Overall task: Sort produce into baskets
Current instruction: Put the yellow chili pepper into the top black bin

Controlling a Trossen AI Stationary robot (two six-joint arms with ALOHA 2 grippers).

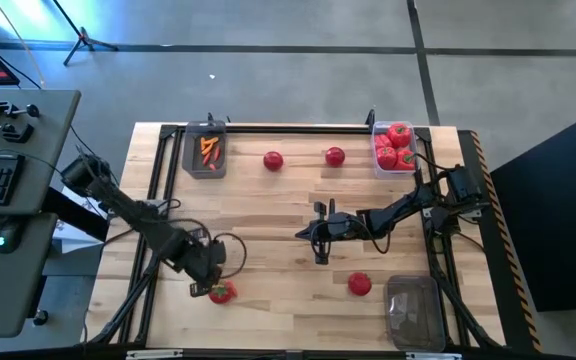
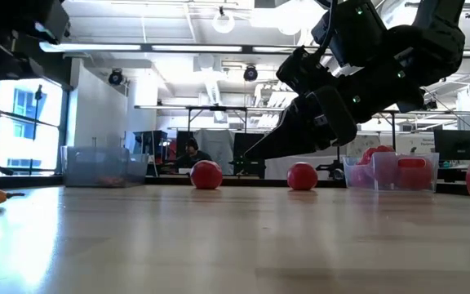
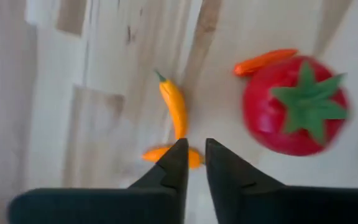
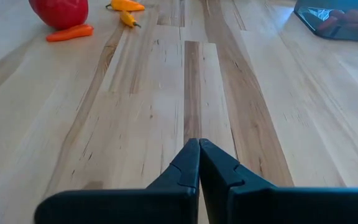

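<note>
Near the table's left front, my left gripper (image 1: 208,275) (image 3: 192,158) points down with its fingertips slightly apart, nothing between them. Below it on the wood lie a red tomato (image 3: 294,106) (image 1: 222,292), an orange-red carrot piece (image 3: 263,61) and two small orange pieces (image 3: 178,109); the fingertips partly hide one of these. My right gripper (image 1: 318,235) (image 4: 199,146) waits shut at mid-table, slanting down just above the wood. More tomatoes lie at the far side (image 1: 273,159) (image 1: 335,156) and the near right (image 1: 359,284).
A basket (image 1: 206,152) with orange pieces stands at the far left. At the far right is a basket (image 1: 396,148) of red tomatoes, and at the near right another basket (image 1: 413,310). A black rail frames the table. Bare wood lies between the arms.
</note>
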